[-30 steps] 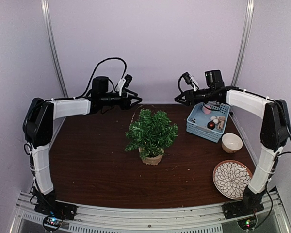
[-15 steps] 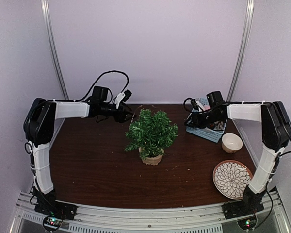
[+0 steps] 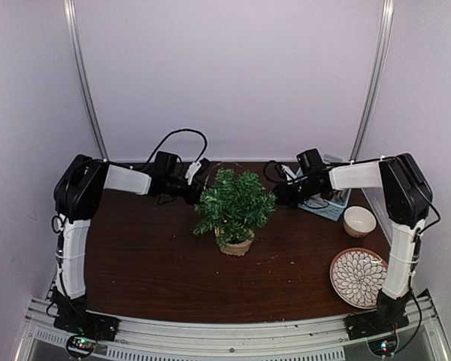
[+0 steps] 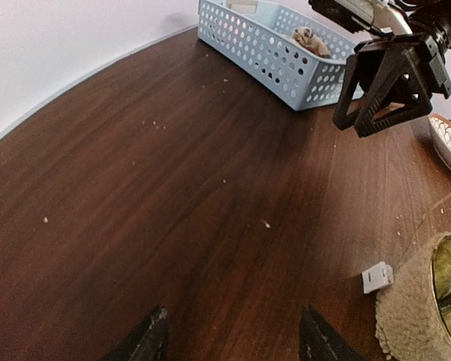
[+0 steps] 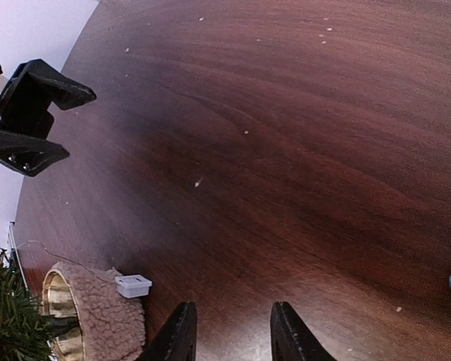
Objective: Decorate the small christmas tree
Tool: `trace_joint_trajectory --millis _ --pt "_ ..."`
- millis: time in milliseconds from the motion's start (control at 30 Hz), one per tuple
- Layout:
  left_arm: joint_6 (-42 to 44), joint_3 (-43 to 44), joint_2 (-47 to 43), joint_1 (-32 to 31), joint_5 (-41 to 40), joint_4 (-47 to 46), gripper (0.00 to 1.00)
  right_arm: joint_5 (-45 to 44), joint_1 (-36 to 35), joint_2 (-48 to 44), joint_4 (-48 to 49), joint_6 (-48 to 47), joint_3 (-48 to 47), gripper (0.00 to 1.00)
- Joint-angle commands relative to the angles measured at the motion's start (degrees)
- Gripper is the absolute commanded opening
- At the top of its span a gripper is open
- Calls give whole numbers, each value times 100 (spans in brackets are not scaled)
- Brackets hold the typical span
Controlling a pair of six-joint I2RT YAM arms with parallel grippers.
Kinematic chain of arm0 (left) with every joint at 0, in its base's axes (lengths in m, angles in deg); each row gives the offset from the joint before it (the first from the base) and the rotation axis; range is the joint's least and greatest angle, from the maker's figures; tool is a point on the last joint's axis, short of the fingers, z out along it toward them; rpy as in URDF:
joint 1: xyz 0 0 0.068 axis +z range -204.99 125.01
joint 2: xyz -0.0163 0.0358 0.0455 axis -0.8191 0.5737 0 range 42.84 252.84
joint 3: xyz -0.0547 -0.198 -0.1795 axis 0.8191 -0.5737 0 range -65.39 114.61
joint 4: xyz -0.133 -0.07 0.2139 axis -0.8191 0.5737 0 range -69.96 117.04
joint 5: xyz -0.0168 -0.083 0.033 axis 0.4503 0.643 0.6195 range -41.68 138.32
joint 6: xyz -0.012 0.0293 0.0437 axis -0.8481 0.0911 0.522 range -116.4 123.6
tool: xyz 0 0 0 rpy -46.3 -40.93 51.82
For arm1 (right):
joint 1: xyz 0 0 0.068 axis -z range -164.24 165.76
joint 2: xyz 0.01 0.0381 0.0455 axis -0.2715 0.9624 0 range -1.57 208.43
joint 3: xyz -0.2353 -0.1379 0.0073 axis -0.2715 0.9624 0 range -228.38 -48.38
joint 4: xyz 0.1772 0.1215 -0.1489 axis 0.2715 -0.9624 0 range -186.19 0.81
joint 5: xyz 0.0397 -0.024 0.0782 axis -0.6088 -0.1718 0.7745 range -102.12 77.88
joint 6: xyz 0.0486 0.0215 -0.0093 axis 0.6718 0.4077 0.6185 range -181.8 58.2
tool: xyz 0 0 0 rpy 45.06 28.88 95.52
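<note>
Left gripper (image 3: 198,186): lowered from its raised pose and brought inward; the small christmas tree (image 3: 235,203) is now found just to its right.
Right gripper (image 3: 279,194): lowered and drawn off the blue basket (image 4: 270,56), which is now left behind it.
Gap between grippers: narrowed.

This looks like a robot lab. The left arm (image 3: 71,256) and the right arm (image 3: 401,263) are bolted to a metal rail (image 3: 225,332) at the edge of the desk (image 3: 150,263). Plain pale walls (image 3: 233,75) and thin metal poles (image 3: 83,83) stand around.
</note>
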Motion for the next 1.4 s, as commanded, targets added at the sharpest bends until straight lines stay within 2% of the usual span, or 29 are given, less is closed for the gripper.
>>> trace_joint_trajectory --millis 0,133,300,533,700,1133,1367 --pt "-673 -942 -445 -6 -290 -1339 59 -51 -188 -285 219 300 228 38" --pt "-972 -1658 -823 -29 -591 -1863 58 -155 -192 -879 423 600 964 42" --pt "-1538 -2294 -1225 -51 -919 -2248 54 -134 -359 -1729 1080 1421 2045 44" --pt "-1627 -3122 -1717 -474 -1172 -2309 46 -288 -631 -2403 1085 1892 2627 46" --pt "-1751 -3676 -1935 -729 -1251 -2734 43 -277 -649 -2777 1145 1970 2936 47" --pt "-2069 -3911 -1580 -1461 -1403 -3730 39 -414 -608 -3228 636 1823 3088 48" --pt "-2323 -3858 -1203 -1904 -1780 -4436 36 -464 -545 -3287 428 1710 3032 48"
